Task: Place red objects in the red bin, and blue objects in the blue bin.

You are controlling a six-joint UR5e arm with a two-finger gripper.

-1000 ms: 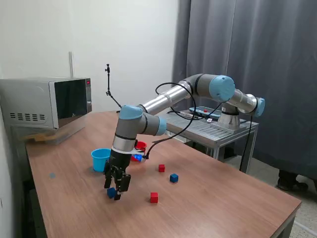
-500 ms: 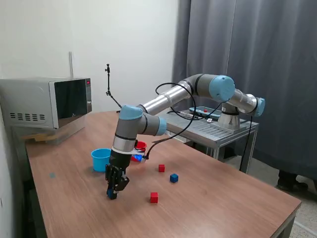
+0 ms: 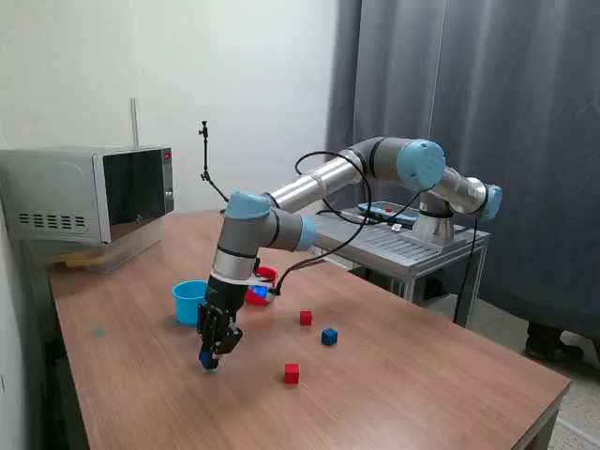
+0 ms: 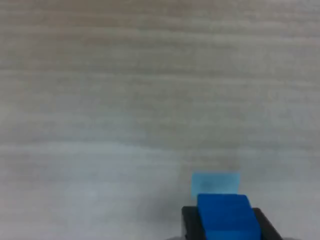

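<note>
- The desk [image 3: 394, 375] was a long wooden top; every place below is given relative to the blue cup standing on it.
- A microwave [image 3: 84, 192] sat well behind the blue cup, toward the exterior view's left.
- The arm [image 3: 309, 187] reached in from the exterior view's right and bent down just in front of the blue cup.
- The blue cup [image 3: 189, 301] stood upright; whether anything lay inside could not be told.
- The red cup [image 3: 265, 278] stood near the blue cup, on its right in the exterior view, mostly hidden by the arm.
- The end effector [image 3: 208, 358] hung just in front of the blue cup, closed on a blue cube [image 4: 227, 217] and seemingly raised a little off the wood.
- A second blue cube [image 3: 329, 337] lay on the desk, well to the blue cup's right in the exterior view.
- Two red cubes lay loose on that same side: one [image 3: 306, 319] beside the second blue cube, one [image 3: 292, 374] nearer the desk's front edge.
- My reading: sorting was at an early stage, with no cube visibly binned, one in hand and three left.
</note>
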